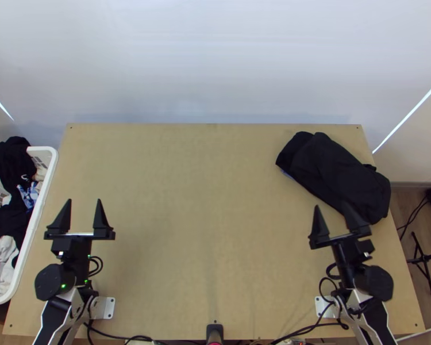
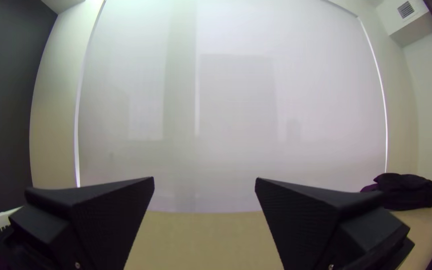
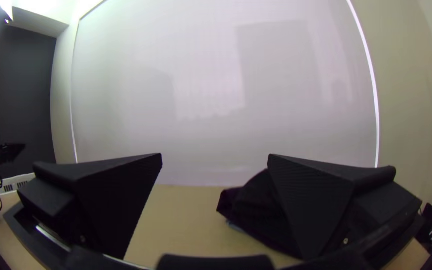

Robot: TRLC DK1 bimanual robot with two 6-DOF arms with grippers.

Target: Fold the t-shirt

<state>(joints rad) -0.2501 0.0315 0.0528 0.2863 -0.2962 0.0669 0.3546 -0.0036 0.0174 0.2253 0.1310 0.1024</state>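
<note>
T-shirt: although the task names one, which garment it is cannot be told for sure; the dark cloth bundle (image 1: 336,172) on the table is the likely candidate.
Bundle: lies at the far right of the tabletop (image 1: 204,201), compact and thick, rounded at its edges; a small bluish patch shows beneath its left side. Layers and fold count cannot be told.
Left gripper (image 1: 84,200): fingers well apart, nothing between them.
Right gripper (image 1: 331,204): likewise spread and unloaded, near the bundle's close end.
Basket (image 1: 49,175): at the left, holding mixed loose clothes (image 1: 11,164).
Progress: no garment lies spread for folding. Judged either finished, with the bundle as result, or unstarted.
Remaining: if unstarted, everything: lay the shirt out flat, fold, then square up.
</note>
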